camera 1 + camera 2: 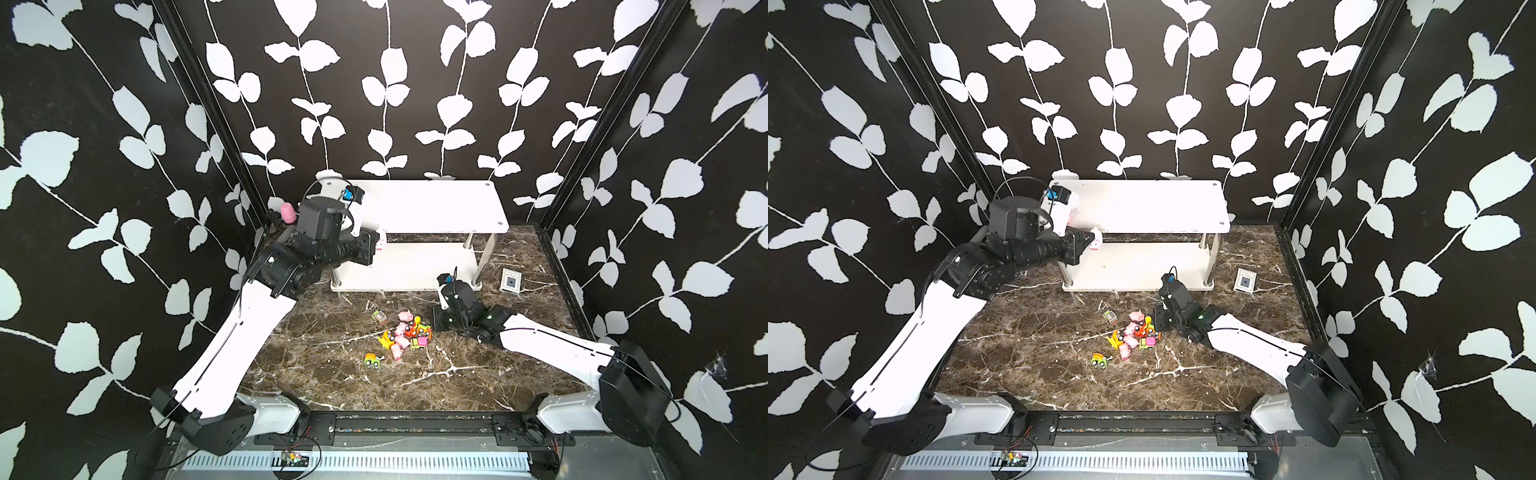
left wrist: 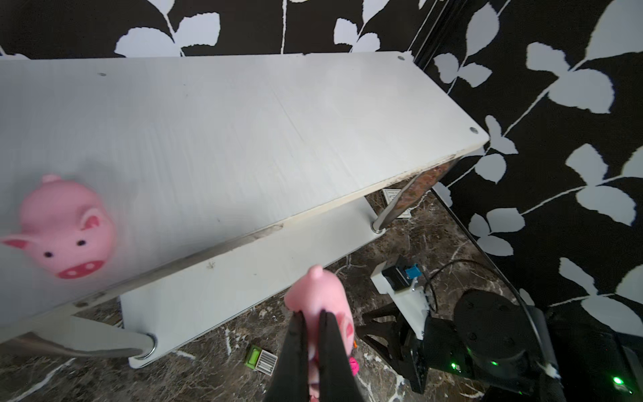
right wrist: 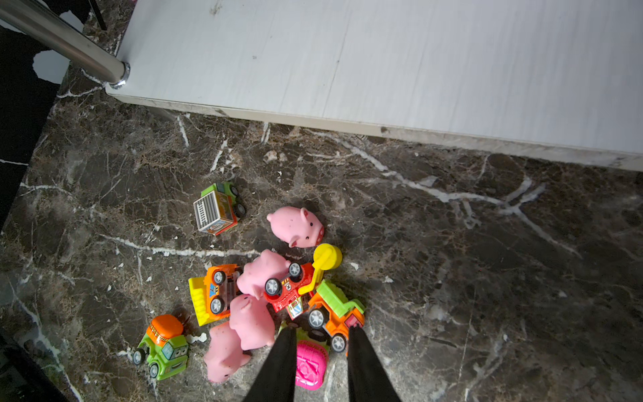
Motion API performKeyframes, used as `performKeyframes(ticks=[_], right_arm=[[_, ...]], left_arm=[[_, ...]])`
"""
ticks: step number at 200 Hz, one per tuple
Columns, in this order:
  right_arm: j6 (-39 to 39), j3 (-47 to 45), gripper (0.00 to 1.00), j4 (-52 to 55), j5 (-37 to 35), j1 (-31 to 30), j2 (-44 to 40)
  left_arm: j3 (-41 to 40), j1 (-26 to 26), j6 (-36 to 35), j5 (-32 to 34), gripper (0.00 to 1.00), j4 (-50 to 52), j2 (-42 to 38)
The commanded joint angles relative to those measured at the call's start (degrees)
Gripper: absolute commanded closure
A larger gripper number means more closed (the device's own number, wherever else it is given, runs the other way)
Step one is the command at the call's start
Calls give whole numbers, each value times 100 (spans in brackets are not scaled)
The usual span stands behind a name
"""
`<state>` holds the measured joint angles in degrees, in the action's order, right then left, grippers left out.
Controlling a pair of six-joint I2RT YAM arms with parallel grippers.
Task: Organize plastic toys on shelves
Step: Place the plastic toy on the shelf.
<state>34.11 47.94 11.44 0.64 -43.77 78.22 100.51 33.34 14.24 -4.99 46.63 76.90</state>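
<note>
Left gripper [image 2: 313,315] clamped a pig [image 2: 316,289] beside the top shelf [image 2: 243,139] edge, probably to join the shelved pig [image 2: 66,229]; right gripper [image 3: 322,334] hovered part-open above the toys.

From my station, the left arm [image 1: 249,320] and right arm [image 1: 548,343] look alike, each with long white shell links between chunky black joint housings. A thin black cable [image 2: 462,261] loops over a white wrist block with a blue plug [image 2: 413,271]. Green lights [image 2: 493,363] glow. The right gripper [image 3: 322,330] has plain black tapered fingers [image 3: 275,369].
</note>
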Motion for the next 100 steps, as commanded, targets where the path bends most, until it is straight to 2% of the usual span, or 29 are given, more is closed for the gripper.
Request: performKeyframes(ticks=[1, 24, 100], right_arm=[[-51, -62, 72, -2, -22, 46, -15], [-51, -44, 72, 38, -21, 47, 14], [-6, -43, 72, -38, 120, 46, 184]], left_arm=[[470, -100, -174, 289, 100, 352, 210], [809, -173, -234, 462, 100, 518, 492], [1467, -511, -297, 449, 100, 654, 1092]])
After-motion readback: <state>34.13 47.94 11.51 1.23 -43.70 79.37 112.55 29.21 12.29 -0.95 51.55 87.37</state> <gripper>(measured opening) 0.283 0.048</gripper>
